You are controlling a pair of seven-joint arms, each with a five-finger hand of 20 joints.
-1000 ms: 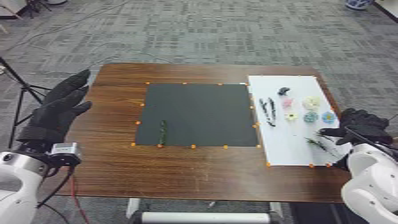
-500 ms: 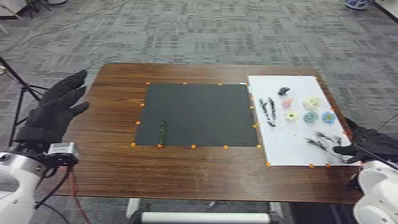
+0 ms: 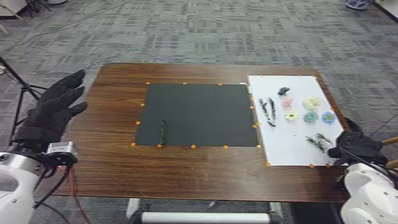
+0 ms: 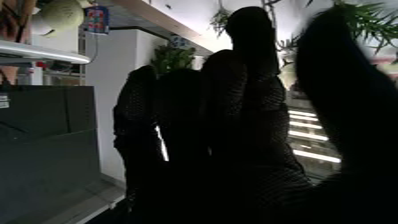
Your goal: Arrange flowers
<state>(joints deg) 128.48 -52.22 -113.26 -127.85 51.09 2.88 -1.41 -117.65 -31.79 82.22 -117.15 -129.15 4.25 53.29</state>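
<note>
My left hand is held open beyond the table's left edge. At the white sheet's lower right edge is my right hand, beside thin green sprigs. In the right wrist view the right hand has bent fingers and the thumb apart, with green leaves near the thumb tip. The white sheet also bears a pink flower, a cream flower, a yellow flower and two blue flowers. One green stem lies upright on the black sheet.
Black-and-white strips and a small dark piece lie on the white sheet's left part. Orange markers line both sheets. Brown wood borders the front. A black tripod stands beyond the left edge.
My right hand has drawn back from the blue flowers and sprigs toward the front right, then come slightly left, uncovering more of the sprigs. The left hand has hardly moved.
</note>
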